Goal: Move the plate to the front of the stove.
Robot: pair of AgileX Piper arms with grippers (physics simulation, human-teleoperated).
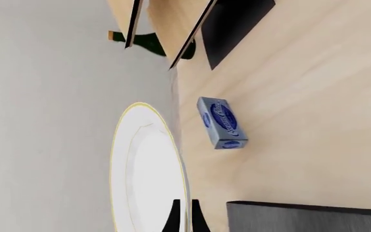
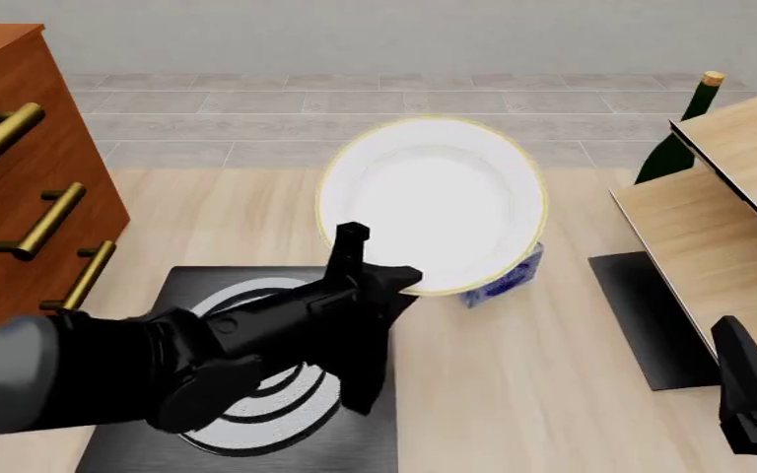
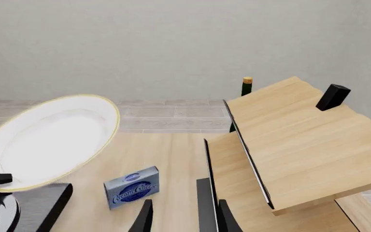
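The white plate [image 2: 432, 202] with its thin gold rim hangs in the air, tilted up on edge, above the table behind the stove. My left gripper [image 2: 378, 264] is shut on its lower rim; the left wrist view shows both fingers [image 1: 174, 215] pinching the plate [image 1: 143, 169]. The stove [image 2: 293, 404], a black slab with grey ring burner, lies under my left arm at the front left. Its corner shows in the left wrist view [image 1: 308, 217]. My right gripper [image 2: 751, 379] sits low at the front right, open and holding nothing [image 3: 184, 217].
A blue box [image 2: 504, 281] lies on the table just beyond the plate's lower edge. A wooden drawer cabinet [image 2: 24, 168] stands at the left. At the right are a wooden shelf [image 2: 721, 197], a green bottle [image 2: 681, 128] behind it and a narrow black mat [image 2: 649, 315].
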